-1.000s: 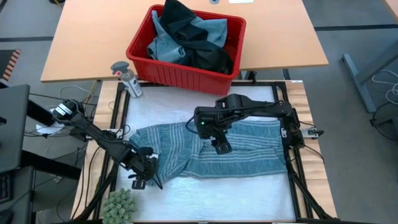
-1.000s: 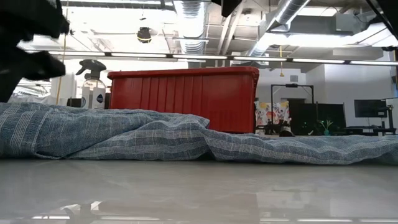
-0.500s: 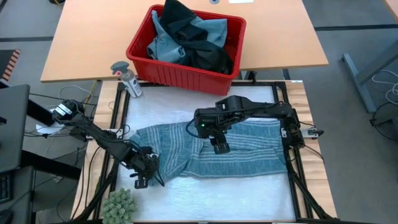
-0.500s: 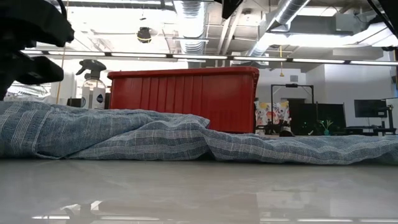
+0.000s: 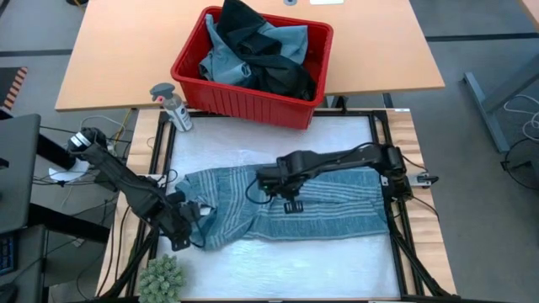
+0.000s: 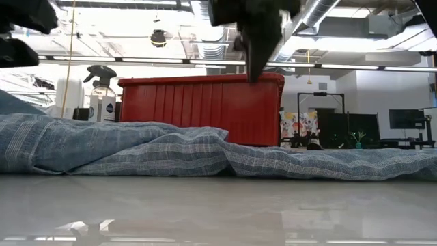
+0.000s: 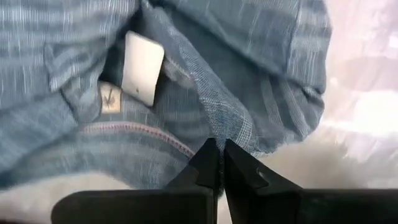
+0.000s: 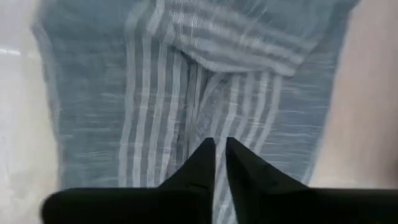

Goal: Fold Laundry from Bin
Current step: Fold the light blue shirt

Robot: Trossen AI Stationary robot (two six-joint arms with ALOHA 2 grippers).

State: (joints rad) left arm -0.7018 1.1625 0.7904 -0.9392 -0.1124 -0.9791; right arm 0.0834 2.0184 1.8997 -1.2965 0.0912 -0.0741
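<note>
1. Striped grey-blue garment [image 5: 286, 206] lies spread across the white surface [image 5: 253, 147] between the two arms, rumpled at its left end, flatter on the right.
2. Left gripper [image 5: 187, 220] sits at the garment's left end. In the left wrist view its fingers [image 7: 208, 163] are pressed together with a fold of the striped cloth edge pinched between the tips. A white label [image 7: 142, 68] and a small tan tag [image 7: 111, 98] show on the fabric just beyond.
3. Right gripper [image 5: 290, 204] is over the middle of the garment. Its fingers [image 8: 203, 163] are nearly together, with only a thin gap and striped cloth well below the tips. No fabric is caught.
4. Red bin [image 5: 189, 63] stands on the wooden surface [image 5: 118, 50] behind the white one, well apart from both grippers, still holding light blue laundry [image 5: 221, 59] and dark laundry [image 5: 274, 59] heaped above the rim.
5. Spray bottle [image 5: 171, 105] lies beside the bin's front left corner.
6. Small green plant [image 5: 162, 278] sits at the near left edge, close to the left arm.
</note>
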